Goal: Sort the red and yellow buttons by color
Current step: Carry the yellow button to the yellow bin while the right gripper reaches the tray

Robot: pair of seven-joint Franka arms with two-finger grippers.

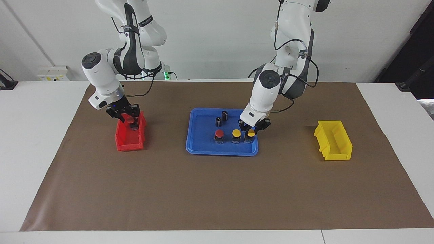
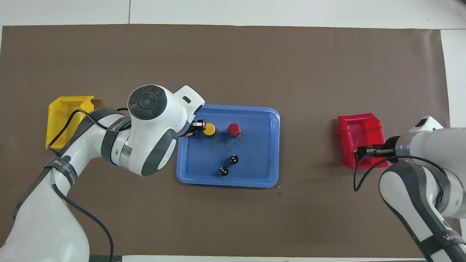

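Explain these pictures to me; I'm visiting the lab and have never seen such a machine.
Two robot arms work at a table. One picture faces them from across it; the other looks down from above them. A blue tray holds a red button, a yellow button and two dark cylinders. The left gripper has its fingers shut on a second yellow button in the tray. The right gripper is over the red bin with another red button at its tip. A yellow bin stands toward the left arm's end.
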